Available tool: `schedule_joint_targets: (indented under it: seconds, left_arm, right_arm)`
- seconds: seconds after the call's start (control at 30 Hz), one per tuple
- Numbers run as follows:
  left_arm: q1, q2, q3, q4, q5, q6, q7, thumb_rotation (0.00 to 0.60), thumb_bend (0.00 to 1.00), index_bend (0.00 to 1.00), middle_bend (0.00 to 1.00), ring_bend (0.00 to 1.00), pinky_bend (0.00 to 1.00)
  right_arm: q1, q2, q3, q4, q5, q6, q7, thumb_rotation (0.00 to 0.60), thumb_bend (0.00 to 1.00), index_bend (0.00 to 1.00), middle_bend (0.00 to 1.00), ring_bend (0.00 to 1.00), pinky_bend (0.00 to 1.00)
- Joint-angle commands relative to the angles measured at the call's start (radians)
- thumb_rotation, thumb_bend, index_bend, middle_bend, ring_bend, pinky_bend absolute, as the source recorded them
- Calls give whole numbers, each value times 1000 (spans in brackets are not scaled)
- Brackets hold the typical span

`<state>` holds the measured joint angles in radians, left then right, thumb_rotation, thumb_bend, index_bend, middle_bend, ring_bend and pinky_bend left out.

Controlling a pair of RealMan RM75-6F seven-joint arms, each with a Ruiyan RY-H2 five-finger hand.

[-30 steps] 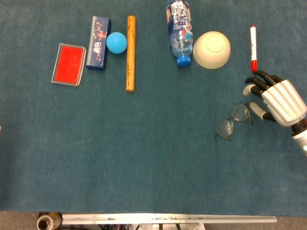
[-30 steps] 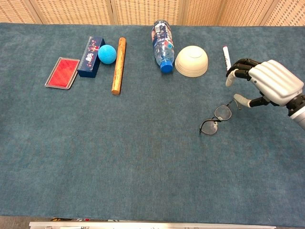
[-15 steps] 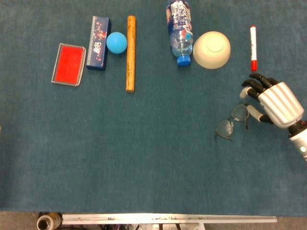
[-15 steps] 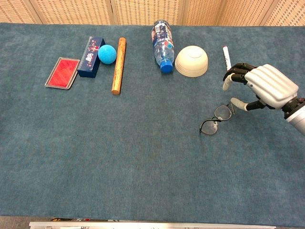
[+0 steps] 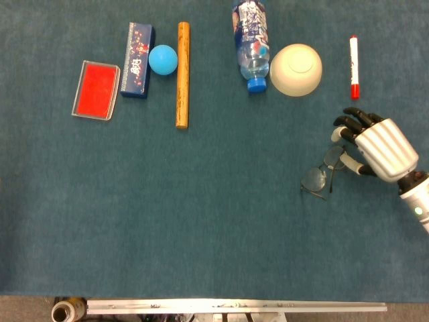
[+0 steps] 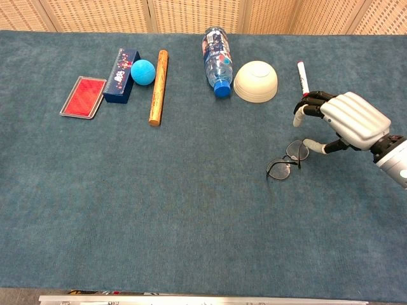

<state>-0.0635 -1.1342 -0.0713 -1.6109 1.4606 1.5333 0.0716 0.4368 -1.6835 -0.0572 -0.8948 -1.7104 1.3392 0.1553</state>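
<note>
- Glasses on the blue cloth, right side; the right hand has slid left over the near lens, fingers spread, gripping nothing yet.
- Chest view: thumb beside the glasses, hand closing in, already pushing one temple arm inward to fold it.

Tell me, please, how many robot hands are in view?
1. The right hand is at the table's right side, fingers spread over the wire-framed glasses, below the red-capped white marker. The left hand shows in neither view.
</note>
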Motion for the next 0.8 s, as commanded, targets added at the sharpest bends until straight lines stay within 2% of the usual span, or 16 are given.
schedule_joint_targets:
  seconds: [0.03, 0.33, 0.63, 0.8]
  left_arm:
    - [0, 0, 0, 0, 0, 0, 0, 600, 114, 430, 411, 363, 547]
    - [1, 3, 0, -1, 1, 1, -3, 600, 114, 430, 411, 363, 547]
    - [-1, 0, 1, 0, 2, -3, 4, 600, 114, 430, 411, 363, 547]
    - [-3, -3, 3, 1, 3, -7, 11, 600, 114, 430, 411, 363, 547]
  right_arm:
    - [1, -5, -1, 3, 0, -3, -1, 600, 189, 443, 355, 202, 451]
    - [2, -15, -8, 11, -3, -2, -1, 600, 166, 443, 354, 202, 450]
    - [2, 49, 8, -82, -19, 66, -12, 600, 167, 443, 354, 202, 450]
    - [8, 59, 27, -106, -2, 58, -21, 600, 167, 443, 356, 202, 450]
